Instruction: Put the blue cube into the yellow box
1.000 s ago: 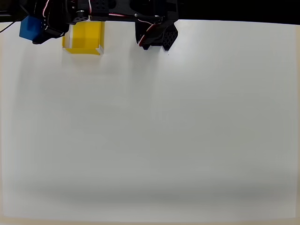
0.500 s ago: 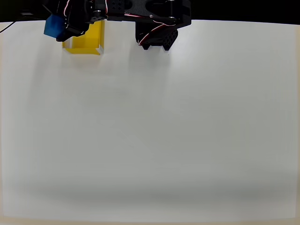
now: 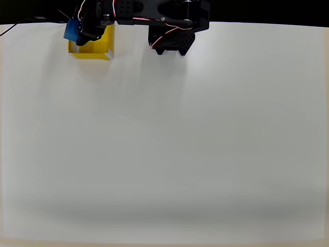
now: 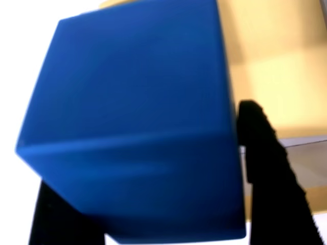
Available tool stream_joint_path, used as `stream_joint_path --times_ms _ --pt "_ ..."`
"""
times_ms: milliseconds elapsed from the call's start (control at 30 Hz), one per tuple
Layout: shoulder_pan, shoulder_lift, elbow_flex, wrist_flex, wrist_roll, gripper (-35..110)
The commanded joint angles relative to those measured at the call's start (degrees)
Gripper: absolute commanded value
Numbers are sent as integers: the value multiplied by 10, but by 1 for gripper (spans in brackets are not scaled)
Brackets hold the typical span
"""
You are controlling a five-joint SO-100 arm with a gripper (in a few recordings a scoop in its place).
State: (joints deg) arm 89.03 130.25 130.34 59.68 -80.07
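While pinched by fingers (image 4: 265, 173), blue cube (image 4: 133, 127) above yellow box (image 3: 95, 49).

The arm (image 3: 154, 13) is lying stretched along the top edge of the overhead view, its black links and red-and-white wires running leftward from the base (image 3: 171, 41) to the wrist. The gripper (image 3: 78, 32) is sitting at the far left end of that reach, pointing down and to the left. In the wrist view its two black fingers (image 4: 271, 173) are showing as dark shapes, one low on the left and one on the right, with the cube (image 4: 133, 127) clamped between them and pressing against both. The jaws are standing apart by the cube's width.
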Motion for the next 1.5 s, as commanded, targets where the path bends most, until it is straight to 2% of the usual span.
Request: stream_joint_path --times_ms 0,267,733,967,1233,1467 --pt "18 6 -3 14 -30 9" --pt "18 13 45 22 -96 9" --pt "47 51 56 45 -132 9" --pt "66 50 54 40 -156 22" --pt "71 45 54 28 -168 29" --pt "60 47 44 25 -170 22"
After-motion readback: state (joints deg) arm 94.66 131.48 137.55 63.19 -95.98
